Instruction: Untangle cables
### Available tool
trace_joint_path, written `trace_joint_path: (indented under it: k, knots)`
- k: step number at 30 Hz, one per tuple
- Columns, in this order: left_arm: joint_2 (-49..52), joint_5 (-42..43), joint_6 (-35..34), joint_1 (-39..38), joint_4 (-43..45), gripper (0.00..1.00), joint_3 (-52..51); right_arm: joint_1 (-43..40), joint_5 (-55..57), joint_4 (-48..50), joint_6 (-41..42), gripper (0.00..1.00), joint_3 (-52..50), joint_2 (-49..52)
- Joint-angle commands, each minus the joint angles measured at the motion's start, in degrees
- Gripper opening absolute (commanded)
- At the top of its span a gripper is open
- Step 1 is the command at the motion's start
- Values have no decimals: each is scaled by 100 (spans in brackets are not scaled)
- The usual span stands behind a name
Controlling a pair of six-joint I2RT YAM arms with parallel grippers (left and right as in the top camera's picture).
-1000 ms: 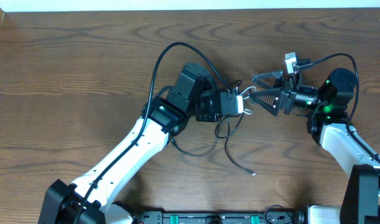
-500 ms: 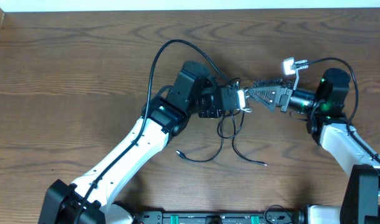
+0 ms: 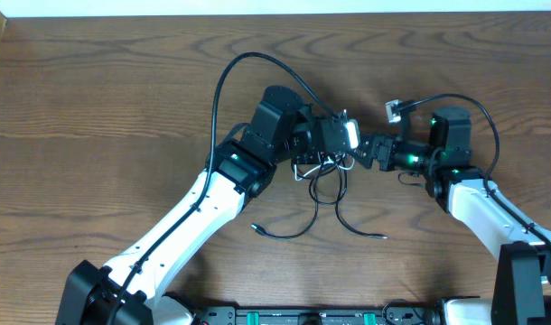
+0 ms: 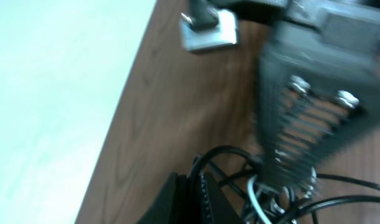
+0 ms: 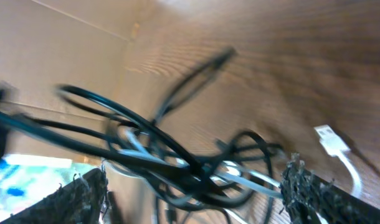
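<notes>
The left pincer (image 3: 343,149) grips the knot of thin black and white charging cables (image 3: 325,181) mid-bench (image 3: 95,108), loose ends trailing. The right pincer (image 5: 193,183) gapes wide astride the knot. Judged next move: pinch one strand and draw it clear.

Cables (image 3: 317,194) on wooden table (image 3: 95,108)

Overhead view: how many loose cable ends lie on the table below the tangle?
2: left cable end lies lower left of the tangle; right cable end lies lower right. Others may be hidden in the tangle.
</notes>
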Motion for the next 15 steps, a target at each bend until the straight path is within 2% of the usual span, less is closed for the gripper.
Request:
trace_joint_path:
  k: [1,7,11,15]
  knots:
    - [-13,-295,-382,20,223,7,129,90,463,-243,-575,85,7,2]
    - [-13,-310,-863,20,649,7,129,131,1165,-678,-710,83,7,2]
    - [-13,-310,-883,17,723,7,129,131,1497,-763,-706,75,7,2]
    - [-13,-310,-901,20,625,8,129,129,1521,-732,-708,75,7,2]
